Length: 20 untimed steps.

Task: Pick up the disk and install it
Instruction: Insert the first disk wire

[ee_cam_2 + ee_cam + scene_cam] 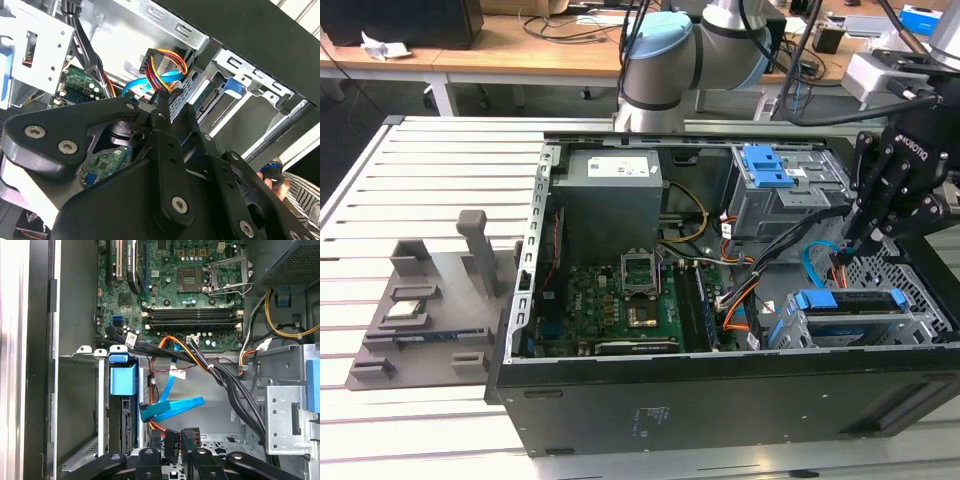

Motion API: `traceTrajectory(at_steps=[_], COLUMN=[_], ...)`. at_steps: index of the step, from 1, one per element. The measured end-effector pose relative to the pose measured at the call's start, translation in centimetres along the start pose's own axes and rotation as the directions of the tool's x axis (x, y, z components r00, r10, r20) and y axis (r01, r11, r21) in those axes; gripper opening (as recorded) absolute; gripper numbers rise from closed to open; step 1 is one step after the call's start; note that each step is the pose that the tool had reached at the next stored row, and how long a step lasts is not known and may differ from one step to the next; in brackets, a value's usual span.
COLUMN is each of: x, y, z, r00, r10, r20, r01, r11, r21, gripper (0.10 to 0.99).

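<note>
The gripper [868, 243] hovers inside the computer case [620, 400] near its right edge, pinching a black cable connector [172, 445]; the disk [848, 305] sits seated in the drive bay just below, apparently awaiting cabling.

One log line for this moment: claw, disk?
claw: low inside open case, by blue cable | disk: in drive bay, not held

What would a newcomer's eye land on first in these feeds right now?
The open computer case with its green motherboard exposed, lying on the slatted table. Next, the black end effector lowered into the case at the exterior view's right, above the blue-railed disk sitting in its bay, near the blue and orange cables.
</note>
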<state>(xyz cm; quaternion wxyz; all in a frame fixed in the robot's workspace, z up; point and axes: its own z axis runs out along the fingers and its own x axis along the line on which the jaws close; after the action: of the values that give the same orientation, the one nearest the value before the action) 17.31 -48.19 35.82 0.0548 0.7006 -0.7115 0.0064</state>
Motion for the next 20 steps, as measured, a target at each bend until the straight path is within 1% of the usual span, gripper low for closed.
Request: traceTrajectory(at_steps=[1, 5, 7, 8, 9, 14, 20], x=[-0.02, -0.04, -0.04, -0.04, -0.04, -0.03, 0.64], y=[-0.07, -0.16, -0.16, -0.16, -0.16, -0.16, -0.17], z=[0.19, 0.45, 0.45, 0.45, 0.45, 0.47, 0.52], r00=[1.0, 1.0, 1.0, 1.0, 1.0, 1.0, 1.0], r10=[0.0, 0.001, 0.001, 0.001, 0.001, 0.001, 0.001], r20=[-0.0041, -0.0097, -0.0096, -0.0096, -0.0096, -0.0095, -0.0096], r01=[0.0, -0.001, -0.001, -0.001, -0.001, -0.001, -0.001], r11=[1.0, 1.0, 1.0, 1.0, 1.0, 1.0, 1.0], r21=[0.0, 0.0, 0.0, 0.0, 0.0, 0.0, 0.0], gripper=[0.302, 0.302, 0.302, 0.22, 0.169, 0.169, 0.169])
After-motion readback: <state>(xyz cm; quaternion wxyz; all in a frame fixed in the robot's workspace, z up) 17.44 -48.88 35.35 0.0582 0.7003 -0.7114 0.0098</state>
